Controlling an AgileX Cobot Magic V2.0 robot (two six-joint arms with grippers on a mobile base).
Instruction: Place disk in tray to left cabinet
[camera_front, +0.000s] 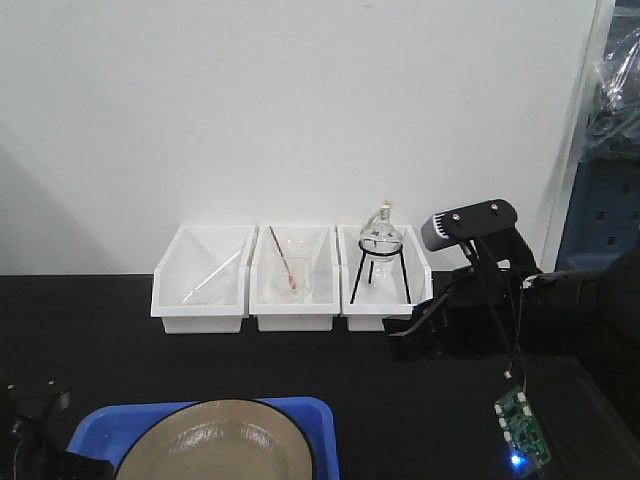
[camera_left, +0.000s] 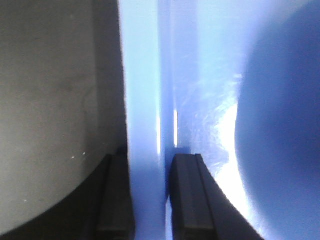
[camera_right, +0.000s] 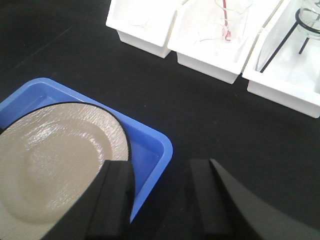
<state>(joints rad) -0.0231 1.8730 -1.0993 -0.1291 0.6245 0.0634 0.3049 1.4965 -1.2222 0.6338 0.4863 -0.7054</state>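
The disk (camera_right: 55, 160) already lies in the tray (camera_right: 150, 145) on the bench (camera_right: 225, 130). My left pincer (camera_left: 150, 160) pinches the tray's rim, and my right pincer (camera_right: 161, 167) hangs spread above the bench beside the tray. Carrying it to the cabinet, unseen here, is left.

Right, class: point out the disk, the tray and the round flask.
disk (camera_right: 45, 165): right wrist view, its tan centre.
tray (camera_right: 167, 145): right wrist view, its rim corner.
round flask (camera_front: 381, 238): front view, its glass bulb.

No readable text, label or number shows on the tray (camera_front: 100, 422), disk (camera_front: 225, 442) or white bins (camera_front: 290, 320).
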